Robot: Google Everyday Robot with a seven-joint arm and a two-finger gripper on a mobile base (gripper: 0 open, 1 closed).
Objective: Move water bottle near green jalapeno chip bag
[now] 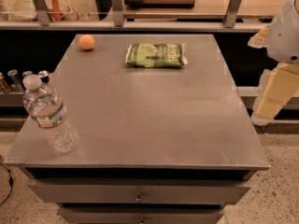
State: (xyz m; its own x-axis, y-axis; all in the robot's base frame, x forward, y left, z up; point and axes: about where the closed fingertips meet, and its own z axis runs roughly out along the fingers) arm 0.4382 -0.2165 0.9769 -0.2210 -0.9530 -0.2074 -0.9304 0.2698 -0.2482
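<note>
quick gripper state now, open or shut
gripper: open; it is off the right edge of the table, far from the water bottle at the front left.

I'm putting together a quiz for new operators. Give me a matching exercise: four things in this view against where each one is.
Things:
1. clear ribbed plastic water bottle
2. flat green jalapeno chip bag
3. small orange ball
4. pale two-finger gripper

Places:
A. right of the grey table, off its edge
B. far left corner
C. near left corner
D. far side, near the middle

Pairs: 1-C, 2-D, 3-B, 4-A
</note>
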